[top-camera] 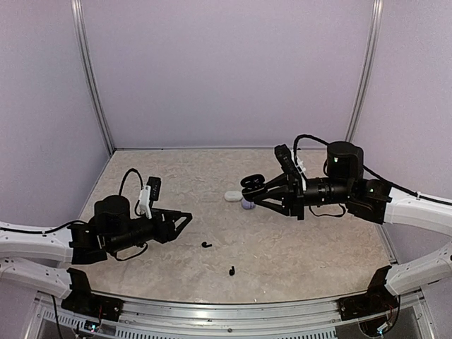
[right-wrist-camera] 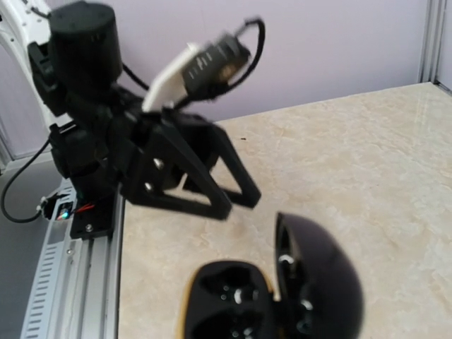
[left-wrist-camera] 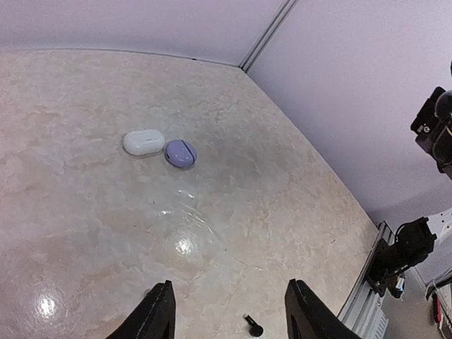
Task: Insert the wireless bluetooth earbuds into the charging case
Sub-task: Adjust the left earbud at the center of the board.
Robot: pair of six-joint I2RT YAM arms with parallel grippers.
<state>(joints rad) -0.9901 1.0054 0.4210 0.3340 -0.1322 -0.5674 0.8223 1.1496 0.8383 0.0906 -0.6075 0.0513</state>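
Marbled beige tabletop [top-camera: 318, 261] boxed in by pale lilac walls: left gripper [left-wrist-camera: 229, 300] empty, right gripper [top-camera: 254, 192] carrying the open black charging case [right-wrist-camera: 282, 296].

The left gripper's fingers [left-wrist-camera: 157, 314] stand moderately apart with nothing between them, well above bare table. One black earbud [left-wrist-camera: 252, 325] lies just ahead of them, nearer the right-hand finger, and a second black earbud [top-camera: 232, 270] lies further off to that hand's right, toward the near rail [top-camera: 226, 307]. Well ahead of the hand, a closed white case [left-wrist-camera: 143, 141] and a closed lavender case [left-wrist-camera: 180, 152] sit side by side, almost touching. The right gripper is clamped on the black charging case, lid hinged up, high above the table. Straight ahead of it the left arm [right-wrist-camera: 141, 162] blocks the view. The corner post [top-camera: 364, 70] and back wall stand well beyond both hands.
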